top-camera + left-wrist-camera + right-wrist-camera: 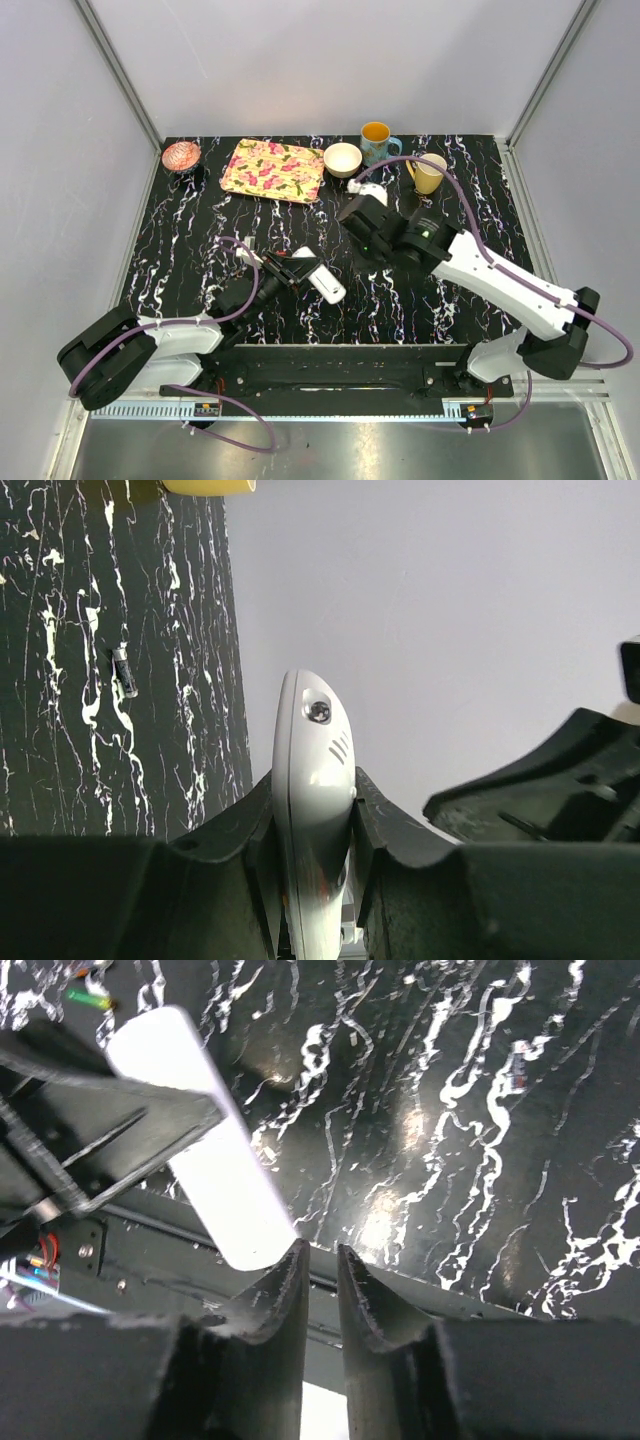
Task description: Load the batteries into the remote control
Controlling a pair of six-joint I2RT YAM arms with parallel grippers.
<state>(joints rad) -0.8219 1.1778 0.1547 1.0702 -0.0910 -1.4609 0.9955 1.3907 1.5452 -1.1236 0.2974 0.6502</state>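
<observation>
Overhead, the left claw point(298, 272) was clamped on one end of the remote point(326, 284), low over the table point(440, 300) near the front edge; whether it touched the top could not be told. Its long axis ran aslant from far-left to near-right, with the free end toward the middle. The right claw point(356, 212) hung farther back and to the right, well apart, so the remote lay to its near-left. The left arm was the nearer, being the one that held it. A flowered tray point(272, 170) and a yellow mug point(428, 175) stood at the back, away from both claws. From the left wrist, the remote point(312, 780) showed edge-on, pinched between the two fingers point(255, 820), its rounded tip toward a pale wall point(450, 630). One small dark battery point(124, 672) lay loose on the table off to the left. From the right wrist, the fingers point(285, 1280) stood narrowly parted with nothing visible in the gap. The remote point(215, 1170) slanted up and left of them, its rounded end just beside the left fingertip in that view. A green thing point(85, 998) at the far corner was too small to name. The table was glossy black veined in white, boxed by white walls, and the ground between the claws looked open enough for the right one to cross.
</observation>
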